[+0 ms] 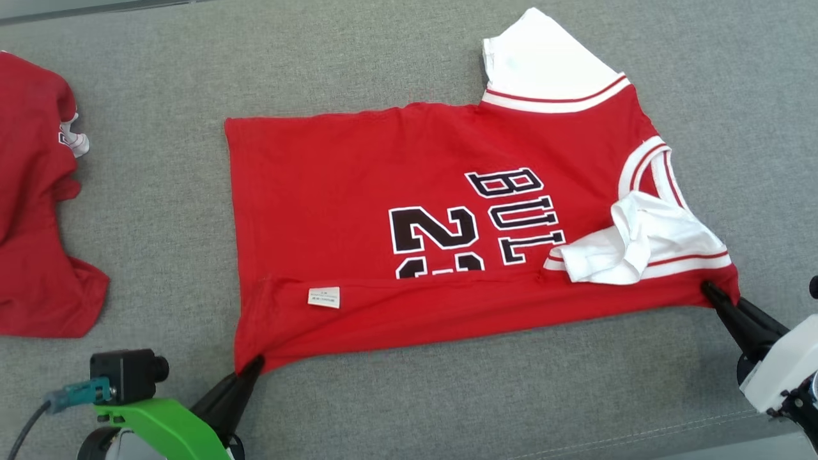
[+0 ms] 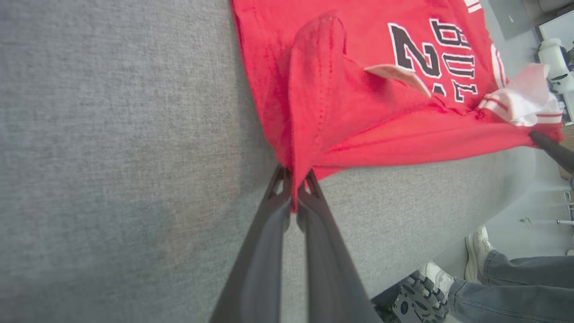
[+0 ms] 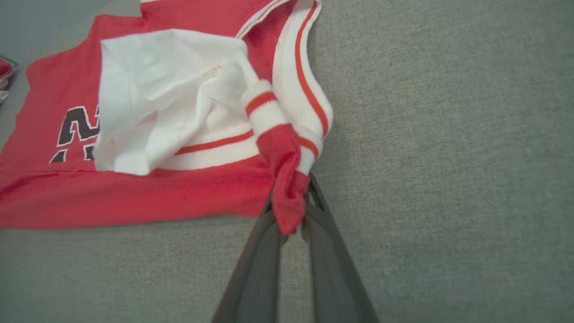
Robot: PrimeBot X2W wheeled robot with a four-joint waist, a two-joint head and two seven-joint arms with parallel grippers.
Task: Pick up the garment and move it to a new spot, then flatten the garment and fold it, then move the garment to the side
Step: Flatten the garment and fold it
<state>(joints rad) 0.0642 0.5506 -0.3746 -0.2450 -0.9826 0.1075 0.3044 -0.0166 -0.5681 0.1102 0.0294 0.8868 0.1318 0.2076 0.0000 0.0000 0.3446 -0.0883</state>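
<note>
Left gripper (image 1: pixel 254 365) and right gripper (image 1: pixel 708 289), jaws clamped on 1 red jersey (image 1: pixel 358 191); 1 other garment (image 1: pixel 32 211).

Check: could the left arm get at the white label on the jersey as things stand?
Probably not right away. The label lies uncovered near the left gripper, but that gripper is shut on a corner of the jersey and would have to let go first.

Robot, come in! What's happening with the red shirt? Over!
Left gripper shut on jersey hem corner. Right gripper shut on shoulder corner. Near edge folded over, sleeve rumpled. Other red garment far left, apart.
</note>
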